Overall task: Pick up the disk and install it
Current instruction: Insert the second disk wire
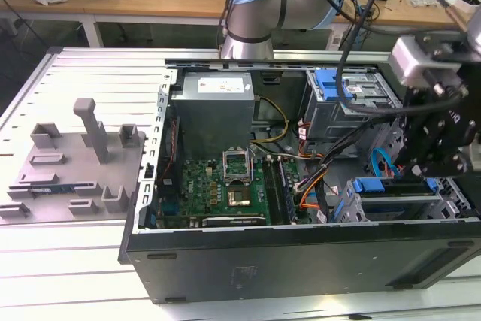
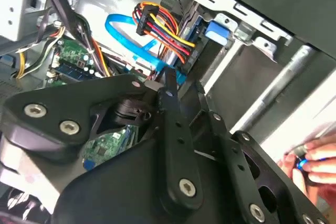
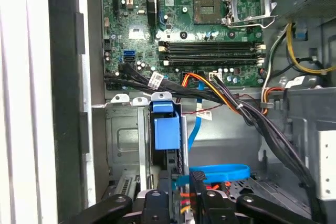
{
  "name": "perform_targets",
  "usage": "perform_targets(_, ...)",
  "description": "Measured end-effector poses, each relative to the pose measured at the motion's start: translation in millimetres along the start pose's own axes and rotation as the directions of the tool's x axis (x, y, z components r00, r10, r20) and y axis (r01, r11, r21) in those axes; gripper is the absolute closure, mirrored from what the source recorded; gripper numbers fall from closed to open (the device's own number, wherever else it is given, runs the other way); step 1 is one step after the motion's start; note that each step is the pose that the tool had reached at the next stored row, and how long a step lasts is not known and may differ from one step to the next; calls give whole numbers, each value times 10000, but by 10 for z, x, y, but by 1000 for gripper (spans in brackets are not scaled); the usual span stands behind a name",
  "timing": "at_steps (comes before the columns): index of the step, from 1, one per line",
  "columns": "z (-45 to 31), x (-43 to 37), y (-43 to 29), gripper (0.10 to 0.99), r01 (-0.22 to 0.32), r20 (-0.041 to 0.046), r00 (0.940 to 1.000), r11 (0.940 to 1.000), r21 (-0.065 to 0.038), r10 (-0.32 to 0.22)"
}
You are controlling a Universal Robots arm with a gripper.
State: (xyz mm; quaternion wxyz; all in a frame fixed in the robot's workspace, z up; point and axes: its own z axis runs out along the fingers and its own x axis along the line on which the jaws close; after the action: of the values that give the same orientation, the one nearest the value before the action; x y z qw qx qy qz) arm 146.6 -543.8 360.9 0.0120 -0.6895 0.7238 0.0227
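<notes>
In the exterior view the end effector (image 1: 421,174) sits low over the drive bay at the right end of the open computer case (image 1: 301,261), on the bench (image 1: 68,261). The disk (image 1: 394,195), blue-framed, stands on edge in that bay directly beneath it. Whether the end effector is clenched on the disk or released, I cannot tell.
</notes>
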Motion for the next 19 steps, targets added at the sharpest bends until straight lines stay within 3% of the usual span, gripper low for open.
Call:
perform_targets(2,-62,-4,1,788,0,0,10000,10000,3,0)
perform_targets(5,-87,-5,2,804,0,2,10000,10000,5,0)
perform_targets(6,-87,-6,4,871,0,-1,10000,10000,6,0)
perform_targets(7,-87,-6,4,871,0,-1,10000,10000,6,0)
perform_targets(8,-88,-6,4,980,0,-3,10000,10000,5,0)
perform_targets(19,-87,-6,5,980,0,-2,10000,10000,6,0)
